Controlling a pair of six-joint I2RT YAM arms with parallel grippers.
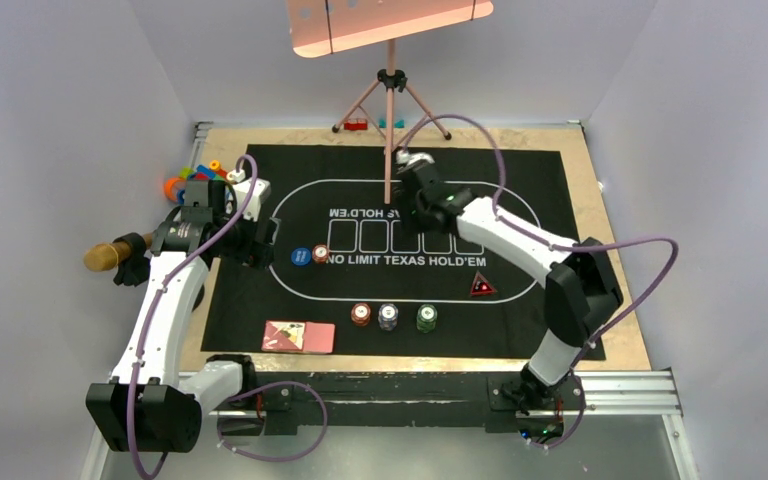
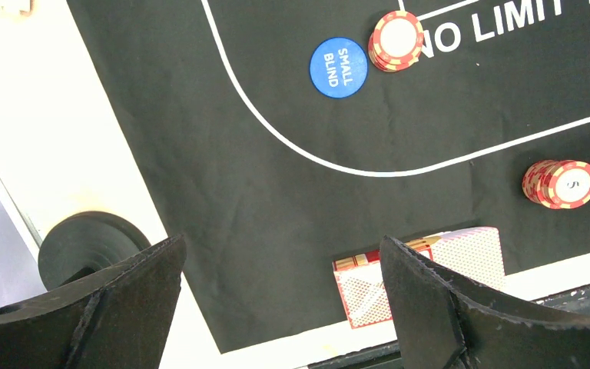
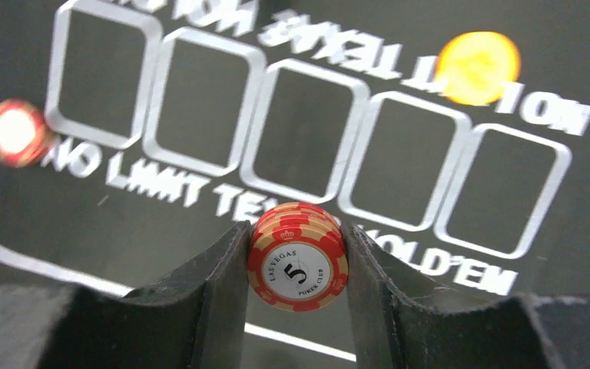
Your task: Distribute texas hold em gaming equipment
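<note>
While right gripper (image 3: 296, 246) clamps 1 red chip stack (image 3: 298, 269) | left gripper (image 2: 280, 246) wide beside blue button (image 2: 338, 68) | orange button (image 3: 478, 68) ahead

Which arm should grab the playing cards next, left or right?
Left. The left gripper is open and empty, with the playing cards close in its wrist view. The right gripper is shut on a red chip stack over the printed card boxes, farther away.

Cards (image 1: 298, 336) lie left of three chip stacks (image 1: 388, 317) on the mat (image 1: 240, 300).
</note>
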